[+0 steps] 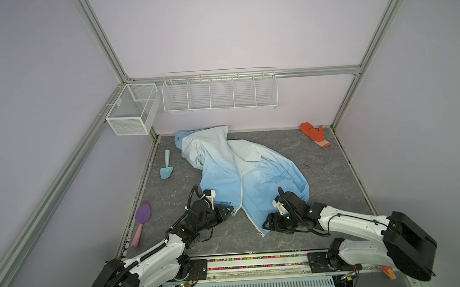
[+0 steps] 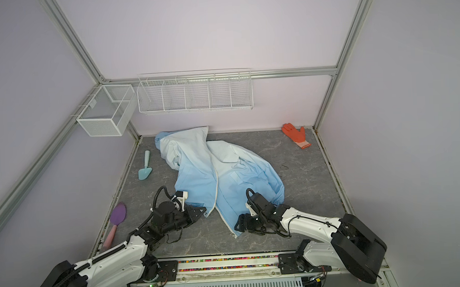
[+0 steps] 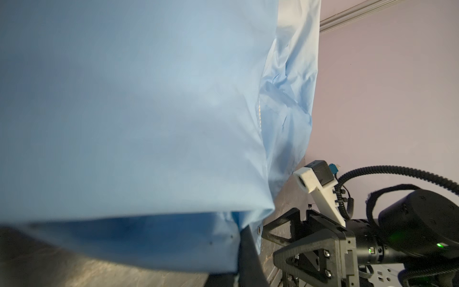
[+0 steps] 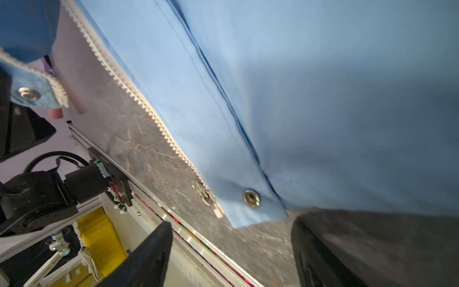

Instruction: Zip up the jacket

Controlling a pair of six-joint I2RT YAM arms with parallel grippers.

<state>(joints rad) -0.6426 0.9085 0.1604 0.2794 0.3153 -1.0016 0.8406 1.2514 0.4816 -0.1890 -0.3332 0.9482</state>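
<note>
Right wrist view: right gripper [image 4: 232, 223] gaping beside zipper [image 4: 135, 98], left gripper [image 1: 230, 211] pinching jacket [image 4: 323, 99] hem; thin fabric could slip, misaligning teeth.

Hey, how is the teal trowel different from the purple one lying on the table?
The teal trowel is one colour throughout; the purple trowel has a pink handle. The teal trowel's short triangular blade points toward the robot, while the purple trowel's longer oval blade points toward the back wall. The teal trowel lies farther back, the purple trowel nearer the robot's base. Both lie flat on the table, left of the jacket.
</note>
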